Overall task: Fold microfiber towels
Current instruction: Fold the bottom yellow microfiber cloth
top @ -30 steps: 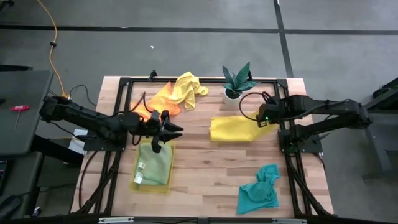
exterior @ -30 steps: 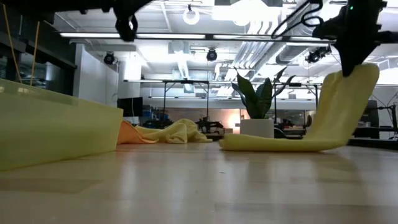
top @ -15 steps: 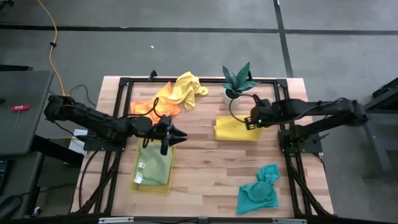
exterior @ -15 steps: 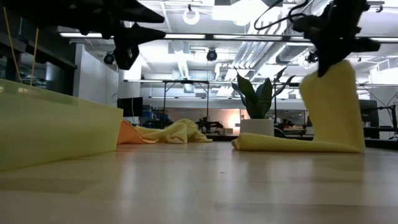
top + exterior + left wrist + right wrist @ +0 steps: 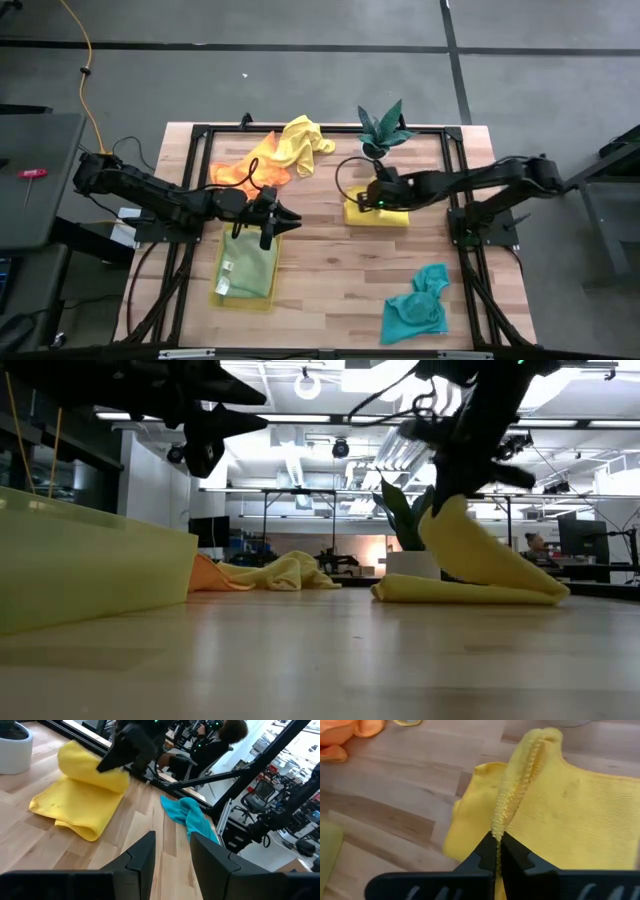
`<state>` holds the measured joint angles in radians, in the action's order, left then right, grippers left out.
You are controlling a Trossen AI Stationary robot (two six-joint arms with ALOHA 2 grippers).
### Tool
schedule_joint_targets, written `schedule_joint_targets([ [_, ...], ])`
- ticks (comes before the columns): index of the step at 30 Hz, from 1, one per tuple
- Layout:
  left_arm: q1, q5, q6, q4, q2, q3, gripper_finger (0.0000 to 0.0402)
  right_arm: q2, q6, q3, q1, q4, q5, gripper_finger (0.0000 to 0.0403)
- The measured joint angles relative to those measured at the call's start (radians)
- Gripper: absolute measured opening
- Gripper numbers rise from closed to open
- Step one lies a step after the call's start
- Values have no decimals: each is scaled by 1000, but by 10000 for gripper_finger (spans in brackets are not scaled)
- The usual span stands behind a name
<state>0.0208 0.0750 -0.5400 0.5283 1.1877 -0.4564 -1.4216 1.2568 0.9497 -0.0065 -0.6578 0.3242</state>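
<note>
Pinching yellow towel (image 5: 555, 815) edge – right gripper (image 5: 497, 851) clamped | left gripper (image 5: 172, 845) – parted, holding nothing, above tray (image 5: 215, 292)

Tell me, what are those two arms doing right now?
Right gripper shut on the yellow microfiber towel, carrying its edge over the fold. Left gripper open, empty, above the translucent yellow plastic tray. Nothing blocking.

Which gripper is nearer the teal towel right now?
Right. The right gripper, shut on the yellow towel, sits nearer the teal towel than the left gripper above the tray.
</note>
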Motion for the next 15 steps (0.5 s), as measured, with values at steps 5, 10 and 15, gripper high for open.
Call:
schedule_joint_targets([
  [5,0,0,0,1,0,0,113,-94,8,0,0,91,-1,0],
  [10,0,-3,-1,0,0,0,113,-154,37,0,0,153,-11,0],
  [15,0,-3,0,0,0,0,113,-181,48,0,-3,193,-30,8],
])
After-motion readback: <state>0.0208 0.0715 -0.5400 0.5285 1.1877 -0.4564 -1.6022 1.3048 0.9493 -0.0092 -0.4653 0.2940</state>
